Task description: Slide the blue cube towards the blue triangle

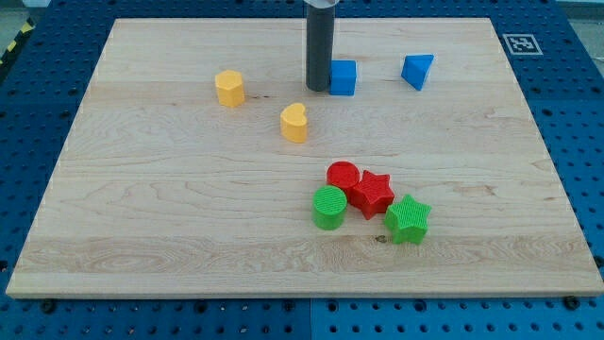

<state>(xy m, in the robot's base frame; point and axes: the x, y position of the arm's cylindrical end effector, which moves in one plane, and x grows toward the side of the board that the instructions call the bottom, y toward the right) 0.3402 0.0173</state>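
a pale wooden table (189, 208) with fine grain. my tip (318, 90), the end of a smooth dark rod with no pincer, touches the left side of the blue cube (343, 77). the blue triangle (417, 70) sits apart to the view's right.

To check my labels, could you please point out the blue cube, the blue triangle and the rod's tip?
blue cube (343, 77), camera view, front face.
blue triangle (417, 70), camera view, middle.
my tip (318, 90), camera view, rod's very end.
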